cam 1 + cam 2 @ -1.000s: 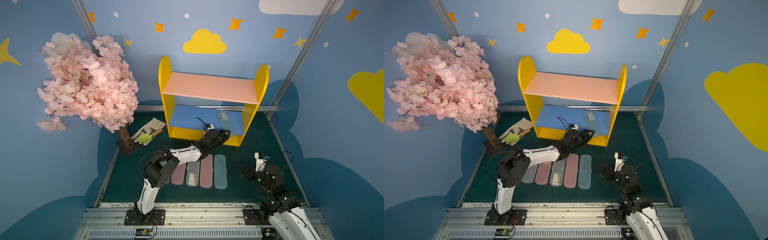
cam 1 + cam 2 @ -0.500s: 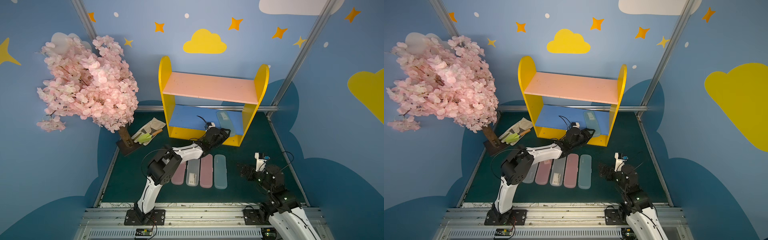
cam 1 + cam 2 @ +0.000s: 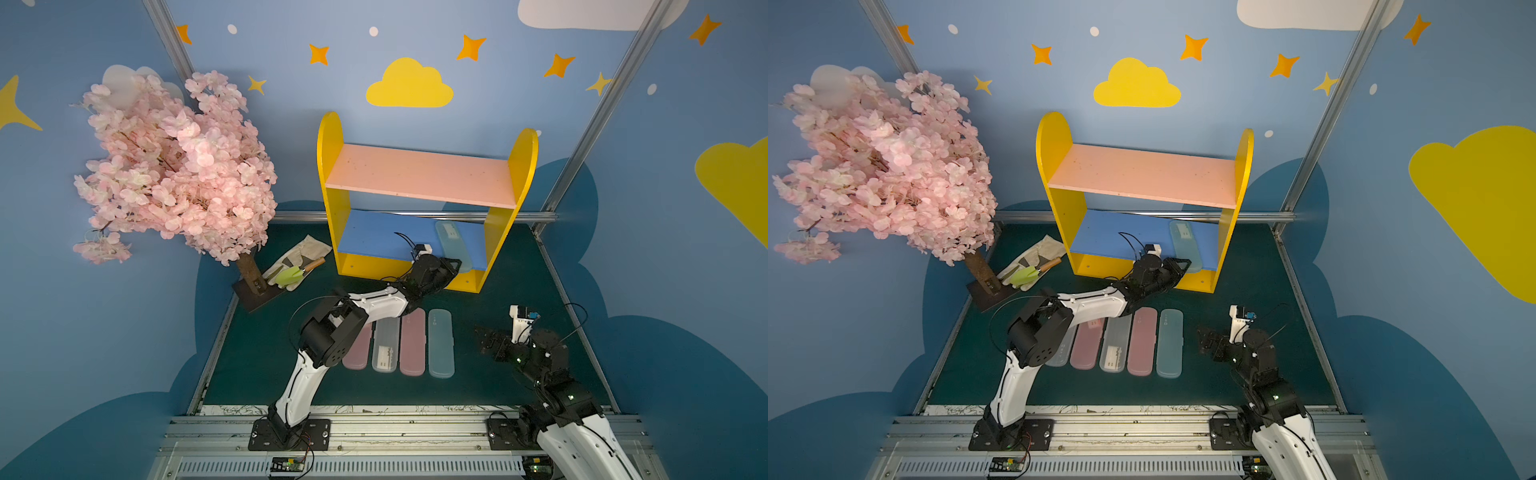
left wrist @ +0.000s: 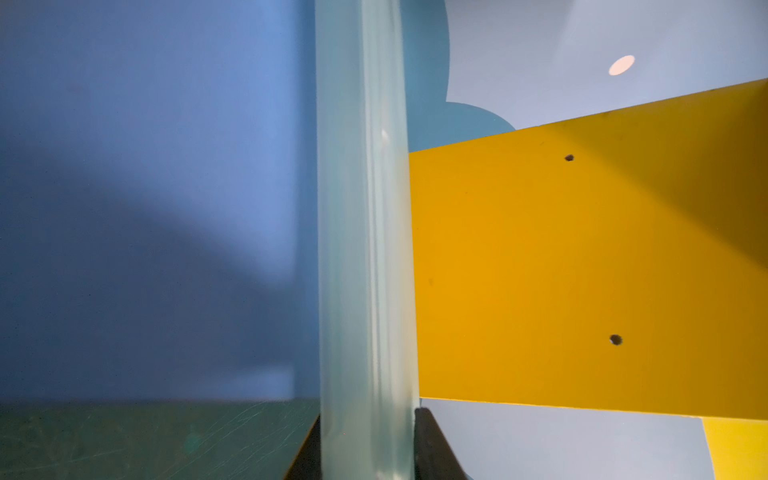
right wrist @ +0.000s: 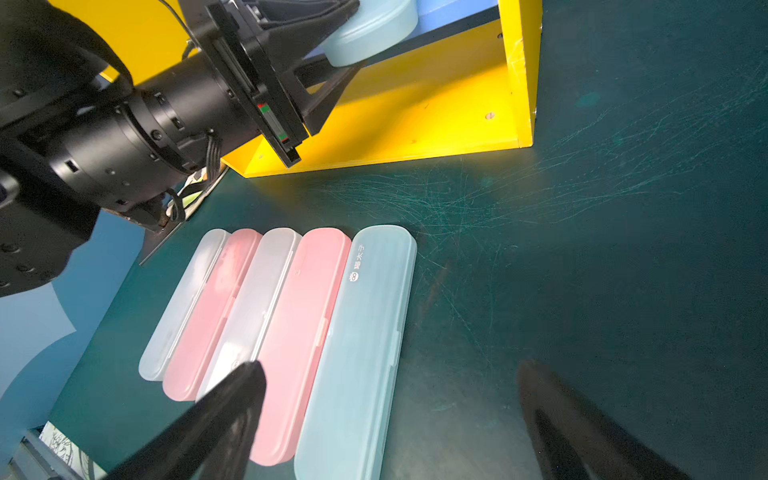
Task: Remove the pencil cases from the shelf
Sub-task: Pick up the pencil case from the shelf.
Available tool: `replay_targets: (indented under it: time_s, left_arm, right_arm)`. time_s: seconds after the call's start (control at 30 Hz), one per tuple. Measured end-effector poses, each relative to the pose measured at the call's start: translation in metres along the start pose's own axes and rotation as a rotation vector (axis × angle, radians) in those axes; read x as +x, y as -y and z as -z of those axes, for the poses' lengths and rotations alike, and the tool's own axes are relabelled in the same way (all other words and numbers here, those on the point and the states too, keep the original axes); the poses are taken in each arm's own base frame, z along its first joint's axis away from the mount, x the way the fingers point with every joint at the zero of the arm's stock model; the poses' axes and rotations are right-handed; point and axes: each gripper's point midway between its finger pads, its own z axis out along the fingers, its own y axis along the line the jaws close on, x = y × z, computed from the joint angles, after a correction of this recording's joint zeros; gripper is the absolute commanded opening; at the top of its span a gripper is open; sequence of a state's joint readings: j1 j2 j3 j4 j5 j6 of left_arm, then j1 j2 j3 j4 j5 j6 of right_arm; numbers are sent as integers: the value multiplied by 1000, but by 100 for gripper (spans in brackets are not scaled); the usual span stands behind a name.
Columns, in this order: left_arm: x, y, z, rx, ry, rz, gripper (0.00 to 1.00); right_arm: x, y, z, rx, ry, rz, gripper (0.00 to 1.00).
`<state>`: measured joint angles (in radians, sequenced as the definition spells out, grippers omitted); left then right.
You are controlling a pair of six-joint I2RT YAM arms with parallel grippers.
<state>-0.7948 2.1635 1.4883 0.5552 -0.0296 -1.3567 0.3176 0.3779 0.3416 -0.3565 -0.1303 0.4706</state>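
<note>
The shelf (image 3: 419, 183) (image 3: 1142, 174) stands at the back of the green mat, with yellow side panels, a bare pink upper board and a blue lower board (image 3: 374, 232). One pale blue pencil case (image 3: 453, 241) (image 3: 1185, 241) (image 4: 365, 249) (image 5: 374, 29) lies on the lower board by the right panel. My left gripper (image 3: 451, 266) (image 3: 1179, 266) (image 4: 368, 419) is shut on its near end, with both fingers (image 4: 428, 440) pressed against its sides. Several more pencil cases (image 3: 412, 340) (image 3: 1142, 340) (image 5: 291, 332) lie side by side on the mat. My right gripper (image 3: 488, 345) (image 3: 1206, 343) (image 5: 390, 370) hangs open beside them, holding nothing.
A pink blossom tree (image 3: 174, 166) on a dark base stands at the left. A beige glove with a green trowel (image 3: 295, 266) lies between the tree and the shelf. Blue walls close in the mat, and a metal rail (image 3: 374, 428) runs along the front.
My left gripper has closed onto the near end of the pale blue case on the lower board. The right arm has not moved.
</note>
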Motion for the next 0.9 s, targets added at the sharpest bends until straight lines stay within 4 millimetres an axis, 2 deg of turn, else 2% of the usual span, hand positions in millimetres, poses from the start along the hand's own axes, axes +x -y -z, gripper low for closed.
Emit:
replay_targets:
  time_s: [0.17,0.3,0.5,0.7,0.9]
  left_arm:
    - [1,5,3,43,-3,14,14]
    - [3,3,17,43,-12,8,8]
    - [6,1,63,41,-59,-6,4]
    - [8,18,121,117,-128,-34,3]
    - [29,28,181,208,-215,-63,3]
  right_arm:
    - [0,0,0,0,0,0,99]
    - [1,-1,0,-4,-3,1,99]
    - [0,-12,3,-57,-22,1,99]
    - [-17,-48,14,-213,-16,-26,98]
    - [-31,-87,17,-407,-53,-140,95]
